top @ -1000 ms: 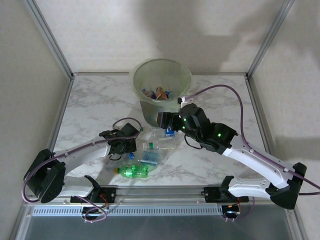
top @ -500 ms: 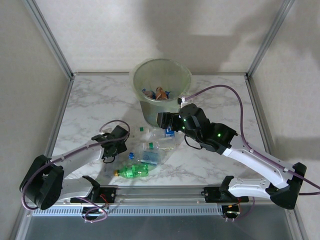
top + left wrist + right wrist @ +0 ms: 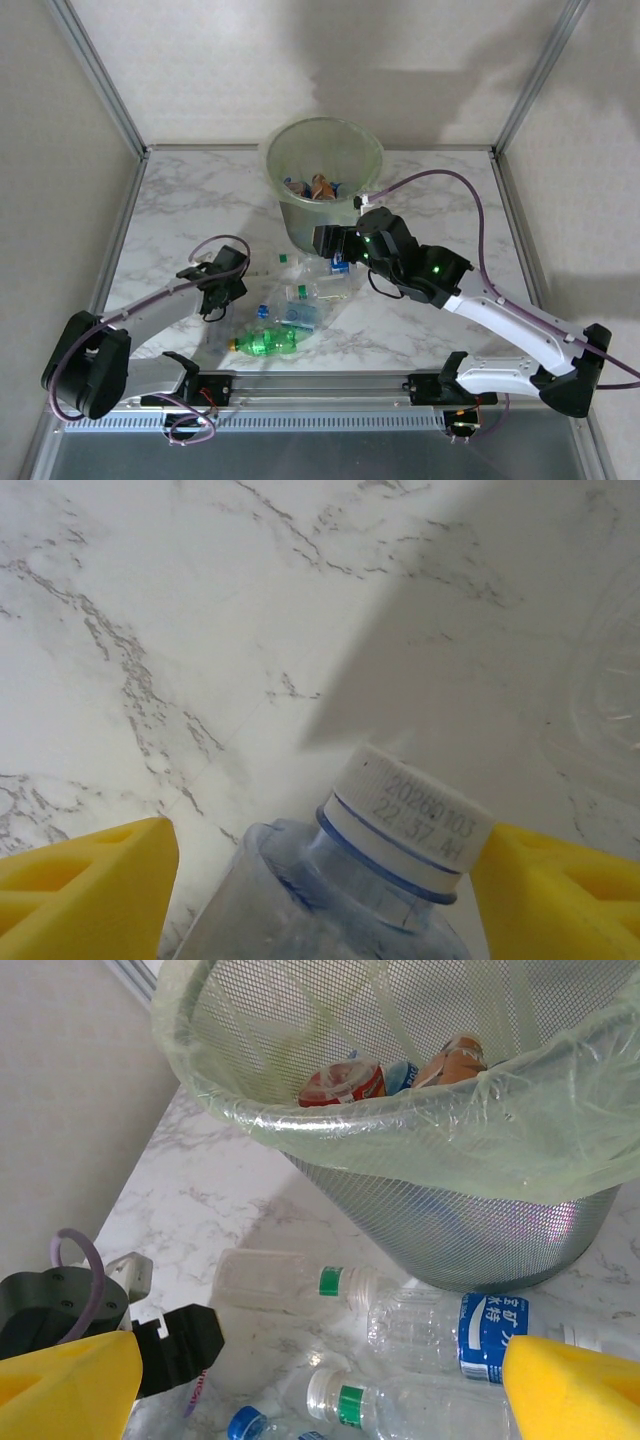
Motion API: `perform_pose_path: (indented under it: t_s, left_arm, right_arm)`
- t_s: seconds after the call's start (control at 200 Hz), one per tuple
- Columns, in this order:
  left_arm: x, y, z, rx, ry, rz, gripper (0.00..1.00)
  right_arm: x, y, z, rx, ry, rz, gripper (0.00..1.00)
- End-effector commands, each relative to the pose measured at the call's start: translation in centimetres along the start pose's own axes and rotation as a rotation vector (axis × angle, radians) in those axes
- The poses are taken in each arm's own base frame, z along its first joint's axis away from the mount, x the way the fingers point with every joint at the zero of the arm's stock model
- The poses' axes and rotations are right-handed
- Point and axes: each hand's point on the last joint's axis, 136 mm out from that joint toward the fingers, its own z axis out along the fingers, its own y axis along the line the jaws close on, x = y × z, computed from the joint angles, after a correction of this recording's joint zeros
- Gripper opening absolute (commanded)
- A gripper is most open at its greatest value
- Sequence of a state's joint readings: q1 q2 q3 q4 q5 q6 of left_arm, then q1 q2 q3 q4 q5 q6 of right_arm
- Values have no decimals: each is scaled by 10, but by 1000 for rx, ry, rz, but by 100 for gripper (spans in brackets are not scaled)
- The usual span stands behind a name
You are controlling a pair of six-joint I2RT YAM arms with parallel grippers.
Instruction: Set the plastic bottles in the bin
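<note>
**Bottle between open jaws.** A clear bottle (image 3: 300,910) with a white cap (image 3: 405,825) lies between the yellow fingers (image 3: 85,890) of the left gripper (image 3: 330,855), cap pointing away from the wrist. The jaws stand apart and are not clamped on it. Marble shows between the bottle and one finger, while the other finger sits at the cap's edge — touching or just shy, the wrist view does not settle. The bottle's body is cut off at the bottom of that view.

Seen from above, this gripper is low over the marble table (image 3: 180,210), to the left of the scattered bottles and well apart from the bin (image 3: 295,220).

The right gripper (image 3: 320,1385) hangs wide open and empty just in front of the bin, above a blue-labelled bottle (image 3: 480,1325) and a green-banded bottle (image 3: 285,1280) lying at the bin's foot. A crushed red-and-white item (image 3: 340,1082) rests inside — the others there are half hidden by the pale-green liner (image 3: 420,1125). A green bottle (image 3: 270,343) lies nearest the arms' bases.
</note>
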State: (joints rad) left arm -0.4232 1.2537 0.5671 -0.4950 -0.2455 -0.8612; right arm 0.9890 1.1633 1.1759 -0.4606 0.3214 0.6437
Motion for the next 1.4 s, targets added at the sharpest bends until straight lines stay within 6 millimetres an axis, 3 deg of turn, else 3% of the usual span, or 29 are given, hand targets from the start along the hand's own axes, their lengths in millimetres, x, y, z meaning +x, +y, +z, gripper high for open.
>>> perform_pose_path:
  t_s: [0.0, 0.27, 0.501, 0.751, 0.861, 1.051, 1.302, 1.392]
  left_arm:
    - [1, 12, 6, -41, -14, -18, 73]
    - [-13, 15, 7, -59, -30, -56, 54]
    - [-20, 12, -1, -46, -42, -62, 48]
    - [-46, 4, -39, 15, -101, -98, 47]
    - [-69, -2, -71, 62, -153, -125, 47]
    - [-123, -28, -152, 231, -255, -200, 48]
    - [-209, -92, -290, 604, -397, -271, 48]
    - [-233, -123, -325, 751, -420, -300, 48]
  right_arm:
    - [-6, 4, -4, -5, -22, 9, 94]
    - [-3, 1, -3, -2, -18, 15, 93]
    - [-6, 2, -5, -5, -29, 19, 93]
    - [-14, 7, -10, -33, -55, 34, 93]
    - [-17, 8, -14, -41, -64, 39, 93]
    - [-23, 12, -24, -78, -87, 52, 93]
    - [-25, 8, -37, -94, -108, 81, 92]
    - [-26, 2, -45, -80, -121, 97, 92]
